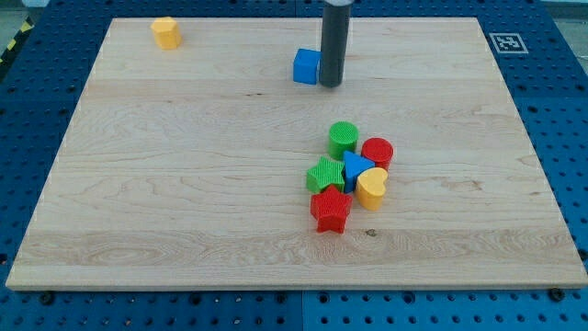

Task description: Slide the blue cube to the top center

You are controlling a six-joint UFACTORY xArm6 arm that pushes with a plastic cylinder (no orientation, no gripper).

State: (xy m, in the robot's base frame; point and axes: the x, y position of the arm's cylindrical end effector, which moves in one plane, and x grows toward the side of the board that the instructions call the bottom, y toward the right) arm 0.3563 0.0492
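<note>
My tip (331, 85) — plain dark rod end, no jaws — touches the blue cube (306, 66) on its left. Below: six ribbed blocks clustered; one yellow block (166, 32) far left, on the wooden board (184, 184).

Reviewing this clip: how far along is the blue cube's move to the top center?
Mostly done, it seems: the blue cube already sits near the board's top edge, about mid-width. In hand: my tip stands right against the cube's right side. Left: at most a small nudge toward the view's top. The yellow block at top left and the cluster of green, red, blue and yellow blocks lie apart from it.
</note>
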